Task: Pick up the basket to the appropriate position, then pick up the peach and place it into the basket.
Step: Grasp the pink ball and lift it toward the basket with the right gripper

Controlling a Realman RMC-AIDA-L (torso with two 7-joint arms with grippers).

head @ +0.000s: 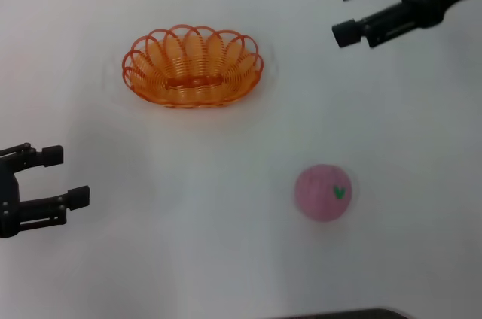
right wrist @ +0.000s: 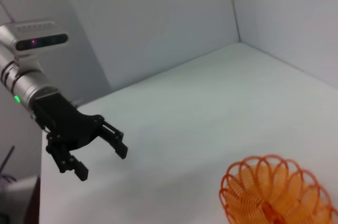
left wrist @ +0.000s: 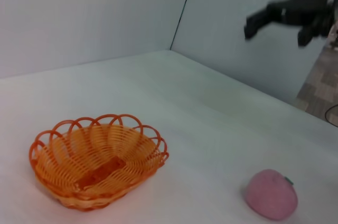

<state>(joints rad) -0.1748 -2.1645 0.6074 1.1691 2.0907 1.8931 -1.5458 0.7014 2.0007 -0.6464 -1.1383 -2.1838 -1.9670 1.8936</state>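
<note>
A: Orange looped-wire oval basket (head: 193, 68) sits empty on the white counter (head: 226, 259), far side. The round pink fuzzy peach (head: 323, 192) lies nearer, well apart from it.

B: And the hands?

A: Left hand (head: 59, 177) hovers at the near left, released, grasping nothing. Right hand (head: 349, 9) hangs far right, also released.

B: So the first step is done, I think. One hand must reach the peach and close on it.

Bare table (head: 226, 183) separates basket (head: 193, 68) and peach (head: 323, 192); nothing blocks either.
</note>
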